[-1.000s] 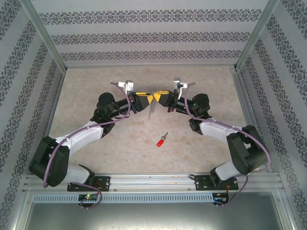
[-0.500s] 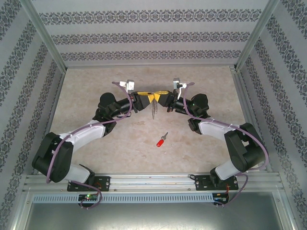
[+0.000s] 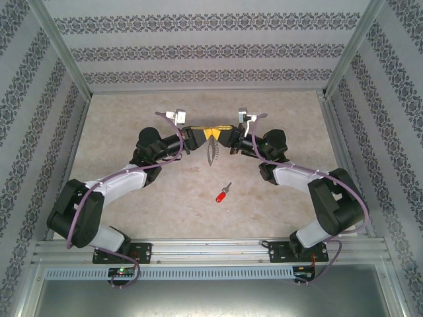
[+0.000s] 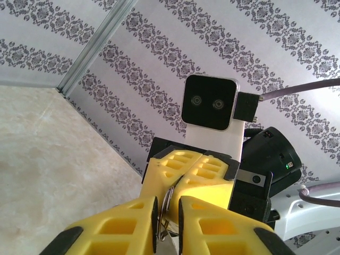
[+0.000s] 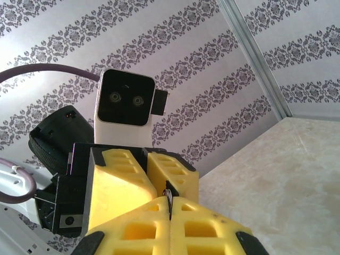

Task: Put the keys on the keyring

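The left arm reaches from its base at the near left toward the middle of the beige speckled table [image 3: 132, 119]. The left gripper [image 3: 205, 135] is held above the table and points right, tip to tip with the opposing gripper. In the left wrist view, its yellow fingers [image 4: 127, 226] stand nearly together. The jaws are closed around the top edge of the keyring [image 4: 166, 210], leaving only a narrow slit in which the metal shows.

The keyring [image 3: 213, 151], a flat grey metal D-shaped loop with small silvery clips, hangs below the point where the two grippers meet. It is clear of the table surface.

The key [image 3: 223, 193], a small item with a red plastic head and a short thin silver shaft, lies flat on the table. It is nearer than the keyring, slightly to its right, and well apart from both grippers. The shaft points far and right.

The right gripper [image 3: 218, 135] points left. In the right wrist view, its yellow fingers [image 5: 207, 231] are pressed together. The jaws are clamped on the thin dark edge of the keyring [image 5: 168, 197]. The left gripper [image 5: 144, 162] faces it just beyond. The right arm runs back to its base at the near right.
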`<state>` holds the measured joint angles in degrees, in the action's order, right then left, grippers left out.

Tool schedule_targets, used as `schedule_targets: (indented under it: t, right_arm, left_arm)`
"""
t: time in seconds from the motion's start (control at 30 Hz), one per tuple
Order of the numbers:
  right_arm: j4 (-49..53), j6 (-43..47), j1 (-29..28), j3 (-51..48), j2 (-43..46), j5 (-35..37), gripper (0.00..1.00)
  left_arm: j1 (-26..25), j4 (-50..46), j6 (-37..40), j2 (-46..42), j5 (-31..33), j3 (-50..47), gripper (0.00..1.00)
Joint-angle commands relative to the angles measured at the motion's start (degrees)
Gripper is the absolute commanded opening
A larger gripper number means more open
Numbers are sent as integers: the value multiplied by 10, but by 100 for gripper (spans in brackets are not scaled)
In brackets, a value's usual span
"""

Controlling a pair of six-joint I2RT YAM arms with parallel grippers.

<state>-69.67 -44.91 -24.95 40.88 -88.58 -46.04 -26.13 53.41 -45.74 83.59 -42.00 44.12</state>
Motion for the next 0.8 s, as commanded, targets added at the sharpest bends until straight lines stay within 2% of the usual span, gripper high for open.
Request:
schedule_targets:
  t: [0.0, 0.13, 0.2, 0.27, 0.37, 0.57, 0.77]
  right_arm:
    - [-36, -3, -6, 12, -3, -16, 0]
    - [-33, -4, -1, 11, 2, -17, 0]
    - [-32, -11, 8, 6, 7, -13, 20]
    - [-31, -17, 23, -4, 20, -8, 34]
    - [-16, -28, 56, -28, 52, 7, 44]
    - [94, -18, 100, -72, 129, 47, 47]
    - [211, 36, 102, -103, 197, 58, 48]
  left_arm:
    - [1, 44, -4, 5, -15, 21, 12]
    - [1, 38, 0, 8, -23, 25, 0]
    - [1, 30, 7, 7, -26, 24, 0]
    - [1, 22, 15, 5, -30, 21, 0]
    - [1, 0, 39, -1, -39, 23, 0]
    - [1, -49, 121, -20, -51, 20, 0]
    - [0, -60, 218, -32, -68, 10, 0]
